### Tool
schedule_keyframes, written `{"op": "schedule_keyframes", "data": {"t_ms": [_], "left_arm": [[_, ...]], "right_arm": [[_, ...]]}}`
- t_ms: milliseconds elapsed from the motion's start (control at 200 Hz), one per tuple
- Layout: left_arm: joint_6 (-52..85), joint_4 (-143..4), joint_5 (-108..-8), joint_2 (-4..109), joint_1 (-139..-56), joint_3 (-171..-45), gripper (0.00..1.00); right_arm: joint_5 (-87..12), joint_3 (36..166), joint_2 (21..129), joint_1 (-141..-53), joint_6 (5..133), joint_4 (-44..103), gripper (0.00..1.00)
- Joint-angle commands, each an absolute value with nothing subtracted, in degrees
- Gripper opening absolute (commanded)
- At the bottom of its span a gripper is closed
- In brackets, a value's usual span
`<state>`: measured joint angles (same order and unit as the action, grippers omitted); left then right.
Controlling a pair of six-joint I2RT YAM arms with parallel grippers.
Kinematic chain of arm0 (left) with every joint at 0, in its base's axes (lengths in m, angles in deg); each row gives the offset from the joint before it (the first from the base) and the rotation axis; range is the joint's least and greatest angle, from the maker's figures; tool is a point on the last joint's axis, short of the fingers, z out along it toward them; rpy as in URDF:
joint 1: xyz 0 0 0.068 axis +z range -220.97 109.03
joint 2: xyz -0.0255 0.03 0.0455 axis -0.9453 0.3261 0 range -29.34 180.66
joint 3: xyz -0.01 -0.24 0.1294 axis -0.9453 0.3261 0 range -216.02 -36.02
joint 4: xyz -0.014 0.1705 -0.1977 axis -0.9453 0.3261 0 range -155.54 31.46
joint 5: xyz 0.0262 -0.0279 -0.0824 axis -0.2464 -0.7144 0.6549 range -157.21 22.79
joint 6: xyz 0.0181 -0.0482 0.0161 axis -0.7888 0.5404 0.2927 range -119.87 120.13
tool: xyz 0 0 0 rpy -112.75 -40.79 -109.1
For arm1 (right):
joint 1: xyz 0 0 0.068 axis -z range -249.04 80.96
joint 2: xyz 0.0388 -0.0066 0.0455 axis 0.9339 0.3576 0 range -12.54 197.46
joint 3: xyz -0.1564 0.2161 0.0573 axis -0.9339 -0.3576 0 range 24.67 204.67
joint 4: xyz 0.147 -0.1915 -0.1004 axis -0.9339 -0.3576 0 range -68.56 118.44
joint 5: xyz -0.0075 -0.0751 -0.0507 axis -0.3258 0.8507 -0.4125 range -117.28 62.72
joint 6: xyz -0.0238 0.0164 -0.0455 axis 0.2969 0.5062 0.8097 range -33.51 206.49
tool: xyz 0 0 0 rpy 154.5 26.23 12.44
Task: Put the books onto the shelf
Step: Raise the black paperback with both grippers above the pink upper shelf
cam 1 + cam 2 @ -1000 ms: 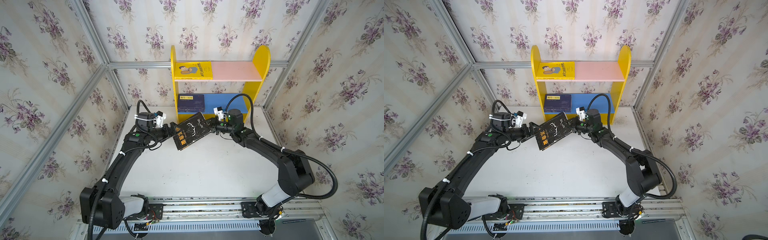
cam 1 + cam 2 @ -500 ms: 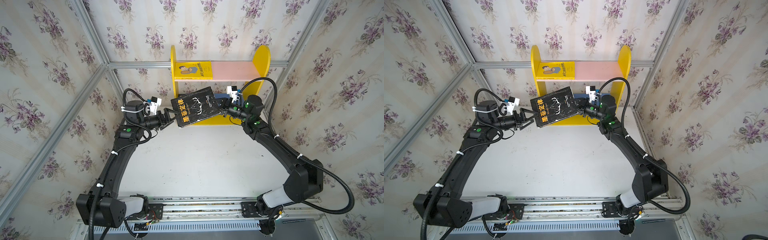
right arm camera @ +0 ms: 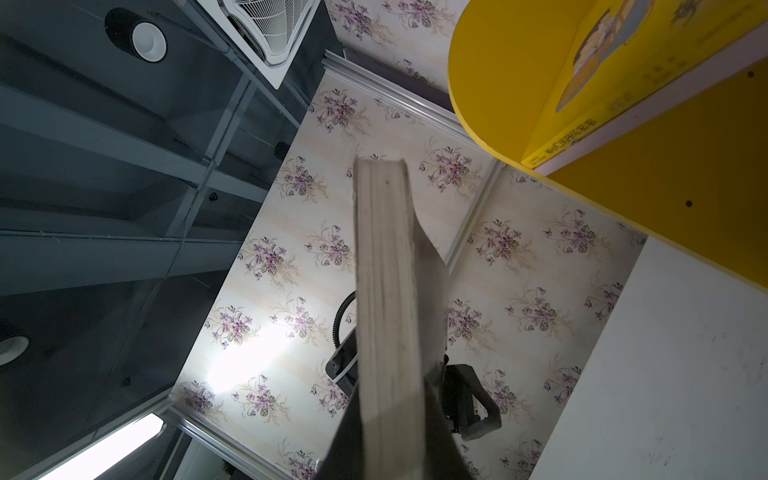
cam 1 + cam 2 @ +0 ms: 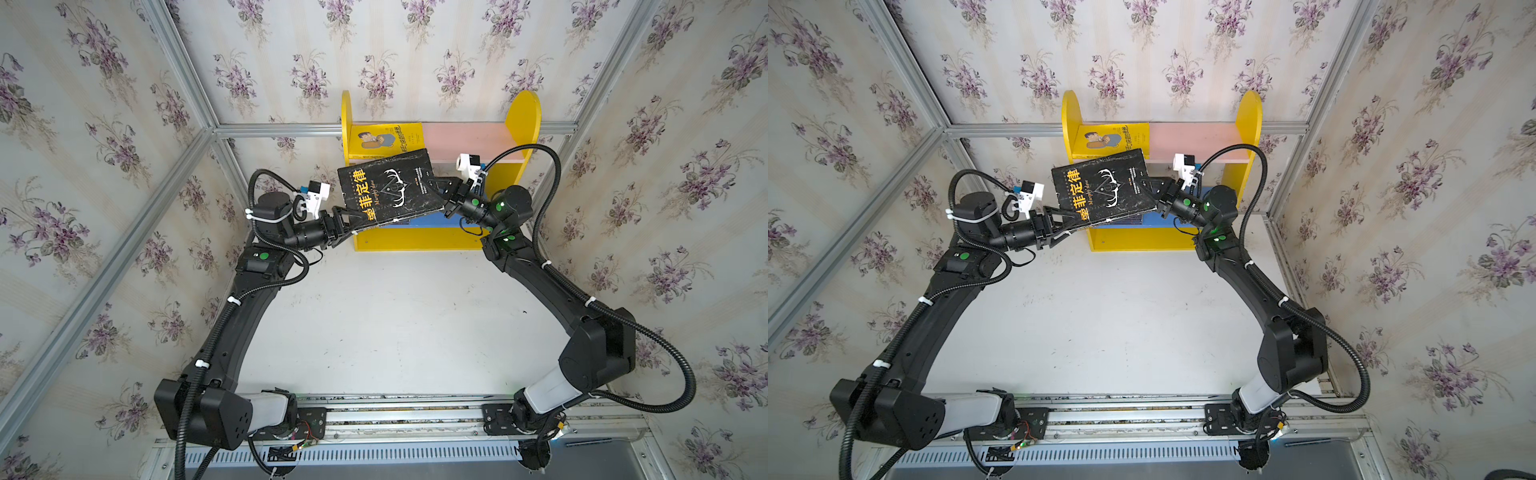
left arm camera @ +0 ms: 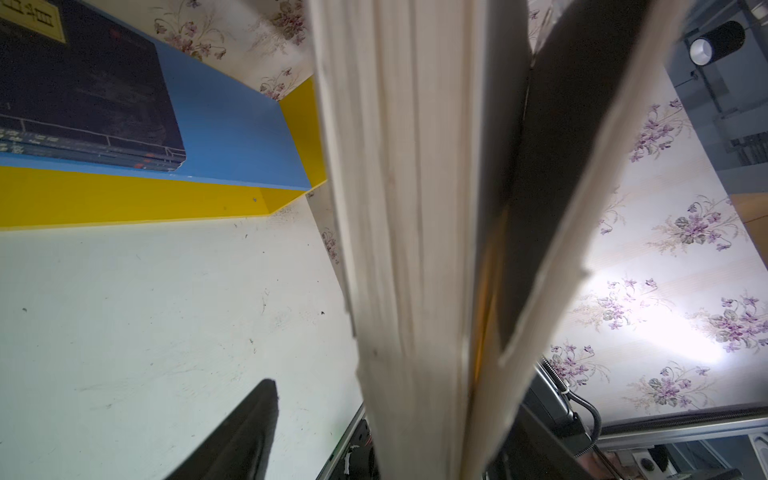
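Top views both show the black book (image 4: 388, 189) (image 4: 1102, 187) held up in the air in front of the shelf (image 4: 521, 120), cover facing up and tilted, its far edge overlapping the front of the pink upper board (image 4: 469, 139). The right gripper (image 4: 440, 187) is pinched tight on the book's right-hand edge. The left gripper (image 4: 353, 218) sits at the book's near left corner. From the left wrist camera I can see one dark finger (image 5: 245, 432) standing clear of the pale page block (image 5: 407, 208), so those jaws are spread around the corner, not pressing on it. A loose cover flap peels away from the pages there. The yellow book (image 4: 386, 139) lies flat on the left end of the pink board. A stack of navy books (image 5: 83, 91) lies on the blue lower board (image 5: 232, 137); I cannot count them. The white table (image 4: 395, 324) stretches out below the arms.
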<state>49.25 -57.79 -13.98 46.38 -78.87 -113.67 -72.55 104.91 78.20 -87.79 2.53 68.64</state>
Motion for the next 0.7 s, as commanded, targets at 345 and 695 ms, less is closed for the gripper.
{"op": "schedule_keyframes", "data": {"t_ms": [345, 695], "left_arm": [[68.0, -86.8, -10.8, 48.3, -79.3, -112.0, 0.34], [66.7, -85.5, -10.2, 48.9, -79.3, -116.8, 0.12]], "right_arm": [[-71.7, 105.6, 78.5, -87.8, 1.1, 76.0, 0.21], [-70.4, 105.6, 77.0, -85.7, 7.6, 62.2, 0.68]]}}
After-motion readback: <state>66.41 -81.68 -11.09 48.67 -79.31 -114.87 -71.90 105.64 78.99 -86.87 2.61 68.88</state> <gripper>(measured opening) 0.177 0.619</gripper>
